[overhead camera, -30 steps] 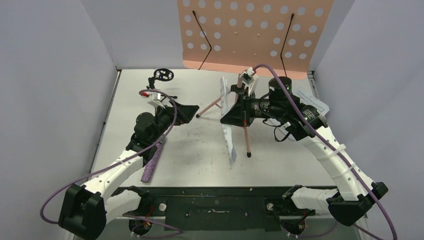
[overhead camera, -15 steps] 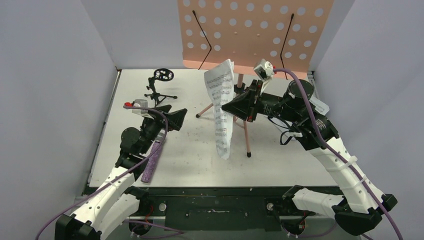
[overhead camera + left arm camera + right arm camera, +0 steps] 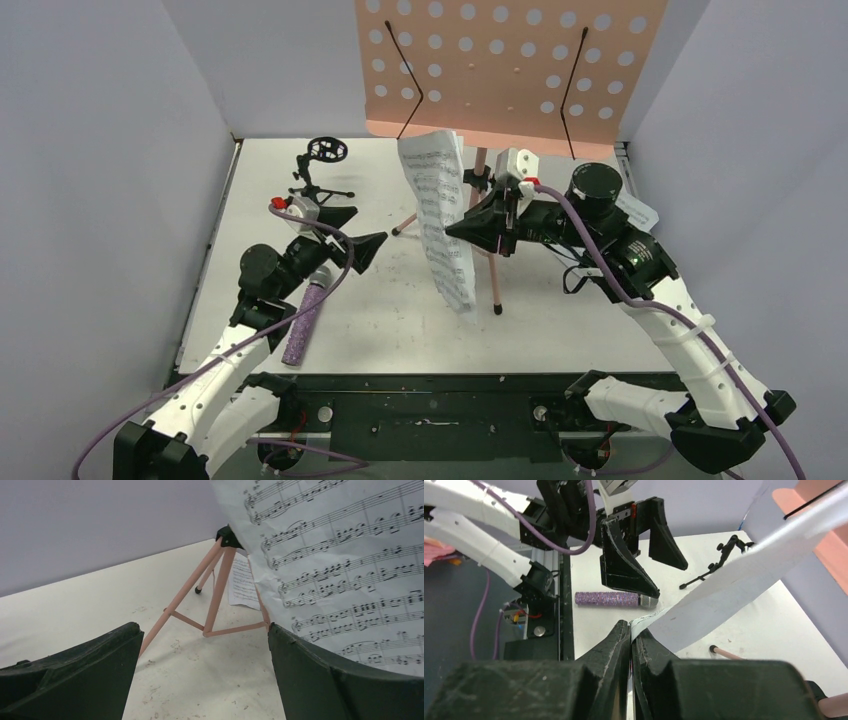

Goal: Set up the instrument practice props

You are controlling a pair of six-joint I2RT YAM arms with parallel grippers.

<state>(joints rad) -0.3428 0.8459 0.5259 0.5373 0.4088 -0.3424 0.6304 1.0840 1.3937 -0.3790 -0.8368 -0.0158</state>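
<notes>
**Pinching a sheet-music page in front of the pink stand**

From the top view, a white sheet-music page is held upright off the worktop. It is clamped at its edge by the right gripper. The page is hung just in front of the pink perforated tripod music stand, which is set at the middle of the far edge. The left gripper is spread wide with nothing in it, left of the page. A purple glitter microphone is laid flat beside the left edge, toward the near left corner, its grey mesh head turned to the far side. A black tripod mic stand is stood upright in the far left corner. A second printed page is seen by the far right corner, partly hidden by the right arm.

In the left wrist view, the two dark fingers are shown well apart and bare. The stand's pink legs are framed between them. Printed staves fill the upper right; whether the sheet touches the right finger cannot be told. The second page is laid flat beyond the legs.

In the right wrist view, both fingers are pressed together on the sheet's edge, and the paper is swept up to the right. Beyond it, the microphone is seen lying near the worktop's edge, with the released left gripper above it and the mic stand farther off.
</notes>
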